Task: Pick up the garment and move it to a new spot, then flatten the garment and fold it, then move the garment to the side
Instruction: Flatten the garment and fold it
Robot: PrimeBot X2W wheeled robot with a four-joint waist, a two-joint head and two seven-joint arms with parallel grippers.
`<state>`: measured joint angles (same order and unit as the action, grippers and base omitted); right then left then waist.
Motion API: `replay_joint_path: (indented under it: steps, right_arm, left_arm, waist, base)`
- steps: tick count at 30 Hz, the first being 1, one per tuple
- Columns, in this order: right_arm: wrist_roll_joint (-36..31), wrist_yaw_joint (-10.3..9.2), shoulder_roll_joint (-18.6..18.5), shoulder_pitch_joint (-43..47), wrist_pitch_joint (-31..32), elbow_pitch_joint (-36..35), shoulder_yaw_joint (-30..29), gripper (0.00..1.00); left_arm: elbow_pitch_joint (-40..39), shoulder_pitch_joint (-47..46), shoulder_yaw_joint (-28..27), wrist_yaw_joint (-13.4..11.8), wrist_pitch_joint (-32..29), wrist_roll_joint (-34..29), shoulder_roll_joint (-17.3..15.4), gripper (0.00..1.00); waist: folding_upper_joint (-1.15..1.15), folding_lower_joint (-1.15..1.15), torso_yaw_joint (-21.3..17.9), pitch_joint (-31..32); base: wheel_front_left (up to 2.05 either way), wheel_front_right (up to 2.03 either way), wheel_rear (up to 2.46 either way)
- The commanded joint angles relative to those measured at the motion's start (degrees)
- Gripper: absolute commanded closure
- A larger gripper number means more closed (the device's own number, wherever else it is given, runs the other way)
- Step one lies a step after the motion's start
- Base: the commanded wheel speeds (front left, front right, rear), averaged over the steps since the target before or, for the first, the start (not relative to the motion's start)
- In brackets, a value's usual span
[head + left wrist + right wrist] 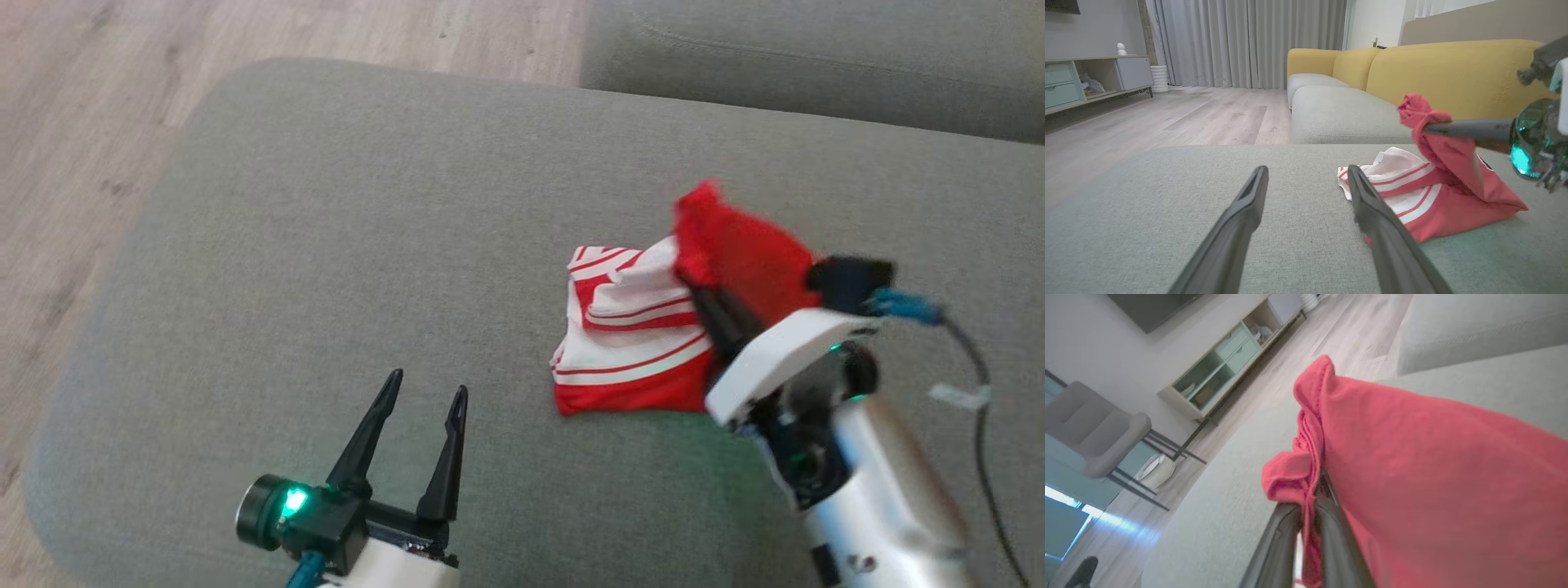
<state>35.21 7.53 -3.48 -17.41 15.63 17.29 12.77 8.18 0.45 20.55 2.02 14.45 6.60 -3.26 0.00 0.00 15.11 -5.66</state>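
Observation:
The garment (645,343) is a red piece with white stripes, crumpled on the grey sofa cushion (343,245) right of centre. My right gripper (694,290) is shut on its red upper edge and holds that part lifted above the rest, which still lies on the cushion. The right wrist view has red cloth (1412,465) pinched between the two dark fingers (1327,531). My left gripper (426,390) stands open near the cushion's front edge, left of the garment, with nothing in it. From the left wrist the garment (1433,196) sits to the right of my open gripper (1308,173).
A second grey cushion (816,65) lies beyond at the upper right. Wooden floor (82,163) runs along the left. A yellow sofa back (1453,73) rises behind the seat. A low cabinet (1090,77) and curtains stand across the room.

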Motion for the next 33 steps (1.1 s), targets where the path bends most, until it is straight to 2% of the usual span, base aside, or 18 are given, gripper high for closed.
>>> replay_joint_path:
  steps: [1, 7, 9, 10, 11, 12, 18, 21, 23, 28, 33]
  right_arm:
    - [0.65, -0.04, 0.57, -3.60, -1.78, -0.45, 3.02, 1.00]
    - [5.23, -0.04, 0.59, -6.93, -9.09, 8.27, 10.34, 1.00]
    - [8.04, -0.04, 0.59, -8.27, -11.75, 11.15, 12.90, 0.80]
    - [9.56, -0.04, 0.59, -8.93, -12.92, 12.45, 14.46, 0.58]
    - [10.75, -0.04, 0.59, -9.59, -14.32, 13.82, 15.80, 0.22]
    - [11.69, -0.04, 0.59, -10.21, -15.60, 15.14, 17.25, 0.00]
    - [17.71, -0.04, 0.59, -11.48, -22.49, 17.35, 24.81, 0.00]
    - [17.39, -0.04, 0.59, -10.25, -26.45, 17.26, 26.51, 0.00]
    - [14.93, -0.04, 0.54, -8.66, -28.57, 17.52, 26.27, 0.00]
    - [9.41, -0.04, -2.34, -1.78, -30.55, 13.66, 18.95, 0.00]
    - [-4.49, -0.04, -4.28, 8.00, -30.60, 3.36, 7.43, 0.00]
  left_arm:
    - [-1.58, -2.31, -1.32, -0.23, 0.55, 0.66, 0.36, 0.00]
    - [-1.06, -2.60, -1.11, -0.57, 0.55, 1.11, 0.37, 0.00]
    - [-0.89, -2.81, -0.93, -0.55, 0.55, 1.17, 0.37, 0.00]
    - [-0.80, -2.89, -0.83, -0.55, 0.55, 1.18, 0.37, 0.00]
    - [-0.70, -2.96, -0.73, -0.55, 0.55, 1.20, 0.37, 0.00]
    - [-0.59, -3.02, -0.64, -0.54, 0.55, 1.22, 0.37, 0.00]
    - [-0.24, -2.48, -1.29, -0.95, 0.55, 1.29, 0.37, 0.00]
    - [-0.31, -1.47, -2.01, -1.37, 0.55, 1.53, 0.37, 0.00]
    - [-0.49, -0.77, -2.48, -1.63, 0.55, 1.92, 0.38, 0.00]
    - [-1.57, 1.48, -4.59, -2.63, 0.55, 2.97, 0.38, 0.00]
    - [-2.98, 4.44, -7.44, -4.75, 0.55, 4.60, 0.38, 0.00]
  waist:
    - [0.00, 0.00, 0.93, -0.36]
    - [0.00, 0.00, 2.38, -0.66]
    - [0.00, 0.00, 2.75, -0.78]
    - [0.00, 0.00, 2.89, -0.81]
    - [0.00, 0.00, 3.01, -0.80]
    - [0.00, 0.00, 3.12, -0.75]
    - [0.00, 0.00, 2.43, 0.20]
    - [0.00, 0.00, 1.42, 1.52]
    - [0.00, 0.00, 0.74, 2.63]
    - [0.00, 0.00, -1.61, 4.93]
    - [0.00, 0.00, -3.99, 7.21]
  base:
    - [0.00, 0.00, 0.00]
    - [0.00, 0.00, 0.00]
    - [0.00, 0.00, 0.00]
    - [0.00, 0.00, 0.00]
    - [0.00, 0.00, 0.00]
    - [0.00, 0.00, 0.00]
    - [0.00, 0.00, 0.00]
    - [0.00, 0.00, 0.00]
    - [0.00, 0.00, 0.00]
    - [0.00, 0.00, 0.00]
    - [0.00, 0.00, 0.00]
